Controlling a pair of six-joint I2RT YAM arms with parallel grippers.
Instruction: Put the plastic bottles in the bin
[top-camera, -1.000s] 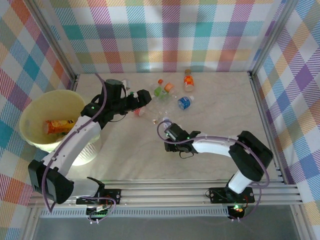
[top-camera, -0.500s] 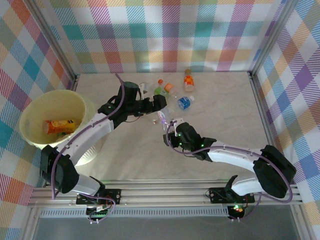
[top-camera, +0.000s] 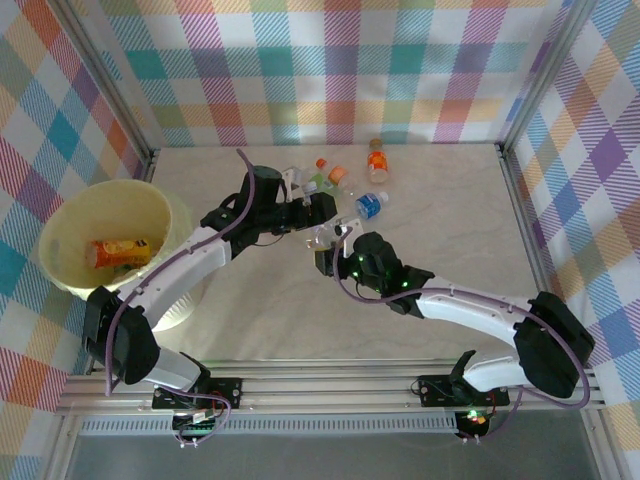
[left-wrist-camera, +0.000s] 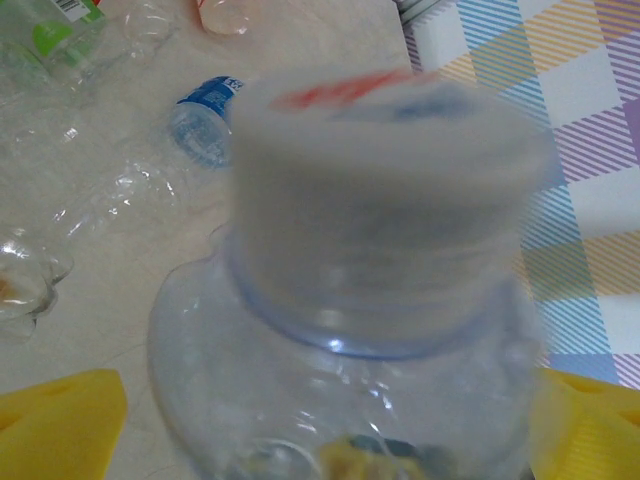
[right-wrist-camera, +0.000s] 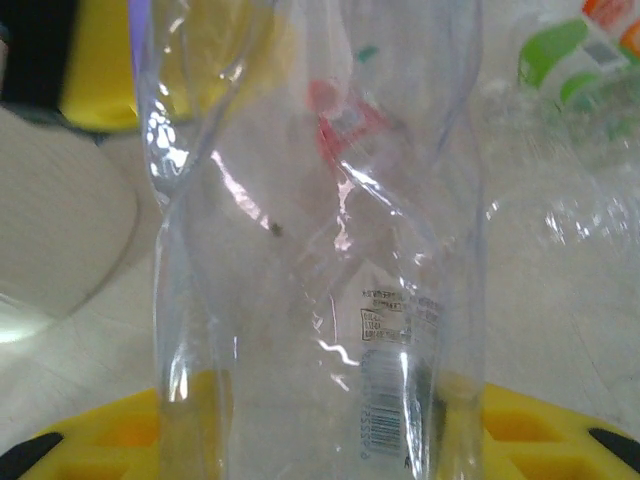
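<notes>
Versus 1 s earlier: right gripper (top-camera: 336, 250), mid-table, clenched on clear bottle (right-wrist-camera: 320, 250) as before. Left gripper (top-camera: 322, 208) swung right; jaws now spread astride its white cap (left-wrist-camera: 385, 190). Label (right-wrist-camera: 385, 370): barcode, print unreadable; cap's red-blue mark blurred. Far: loose bottles (top-camera: 330, 180), 1 blue-labelled. Left: bin (top-camera: 60, 225) holding 1 orange bottle (top-camera: 120, 250).

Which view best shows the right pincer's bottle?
Right wrist: the clear bottle is close up, its creased wall and printed label plain. Left wrist gives its blurred white cap; top external, a small glimpse.
</notes>
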